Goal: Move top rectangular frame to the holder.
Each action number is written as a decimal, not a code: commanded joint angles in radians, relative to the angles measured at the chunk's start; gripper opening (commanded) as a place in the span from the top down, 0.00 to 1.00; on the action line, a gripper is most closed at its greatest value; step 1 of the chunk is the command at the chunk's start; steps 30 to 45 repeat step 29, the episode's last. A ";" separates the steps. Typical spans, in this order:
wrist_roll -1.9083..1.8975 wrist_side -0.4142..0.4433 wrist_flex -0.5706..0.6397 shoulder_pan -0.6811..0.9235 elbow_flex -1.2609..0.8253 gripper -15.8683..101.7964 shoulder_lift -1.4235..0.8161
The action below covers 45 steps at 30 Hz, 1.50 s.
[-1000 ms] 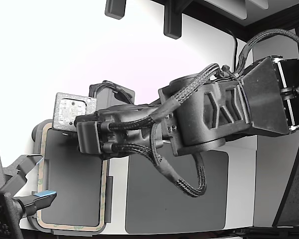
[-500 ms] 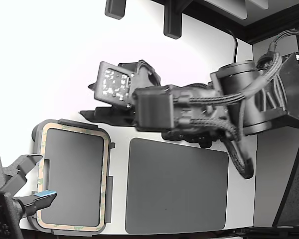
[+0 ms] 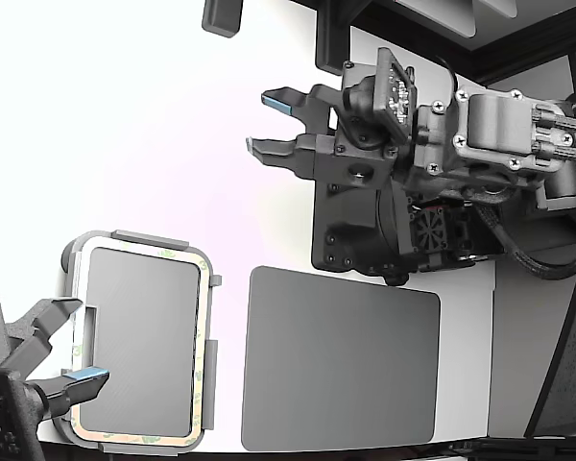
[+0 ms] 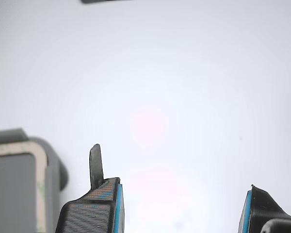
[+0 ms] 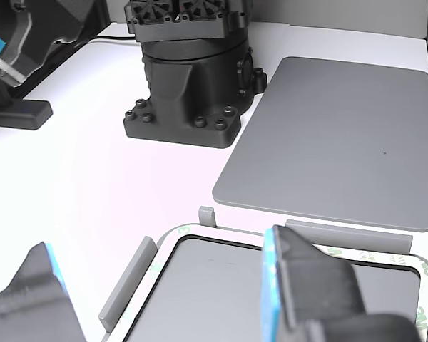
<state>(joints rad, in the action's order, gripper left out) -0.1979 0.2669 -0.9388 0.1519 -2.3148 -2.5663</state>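
Second arm's tool (image 3: pixel 72 351) covers the frame's (image 3: pixel 204 370) corner; wrist view crops the holder (image 4: pixel 56 165)

Place: a robot lab bench.
Surface: plain white table (image 3: pixel 154 115).
Gear: bolted black arm base (image 5: pixel 189 92), cable bundles (image 3: pixel 557 106), grey mat (image 3: pixel 341 360) laid flat.

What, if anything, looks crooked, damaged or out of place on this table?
Nothing stands out. The frame lies flat and square inside the holder, the mat lies flat beside it, and the open gripper holds nothing.
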 commanded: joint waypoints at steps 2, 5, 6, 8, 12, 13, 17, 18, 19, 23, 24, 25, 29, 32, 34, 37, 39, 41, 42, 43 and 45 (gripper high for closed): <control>0.023 -0.009 -0.051 -0.035 -0.092 0.01 -0.186; 0.037 -0.009 -0.043 -0.041 -0.155 0.02 -0.250; 0.037 -0.009 -0.023 -0.043 -0.192 0.02 -0.282; 0.048 -0.012 -0.026 -0.046 -0.225 0.02 -0.301; 0.049 -0.021 -0.029 -0.046 -0.321 0.02 -0.368; 0.049 -0.021 -0.031 -0.046 -0.319 0.02 -0.368; 0.037 -0.014 -0.038 -0.046 -0.324 0.02 -0.388; 0.037 -0.012 -0.038 -0.046 -0.324 0.02 -0.388; 0.037 -0.012 -0.038 -0.046 -0.324 0.02 -0.388; 0.037 -0.012 -0.038 -0.046 -0.324 0.02 -0.388; 0.037 -0.012 -0.038 -0.046 -0.324 0.02 -0.388; 0.037 -0.012 -0.038 -0.046 -0.324 0.02 -0.388; 0.037 -0.012 -0.038 -0.046 -0.324 0.02 -0.388; 0.037 -0.012 -0.038 -0.046 -0.324 0.02 -0.388; 0.037 -0.012 -0.038 -0.046 -0.324 0.02 -0.388; 0.037 -0.012 -0.038 -0.046 -0.324 0.02 -0.388; 0.037 -0.012 -0.038 -0.046 -0.324 0.02 -0.388; 0.037 -0.012 -0.038 -0.046 -0.324 0.02 -0.388; 0.037 -0.012 -0.038 -0.046 -0.324 0.02 -0.388; 0.037 -0.012 -0.038 -0.046 -0.324 0.02 -0.388; 0.037 -0.012 -0.038 -0.046 -0.324 0.02 -0.388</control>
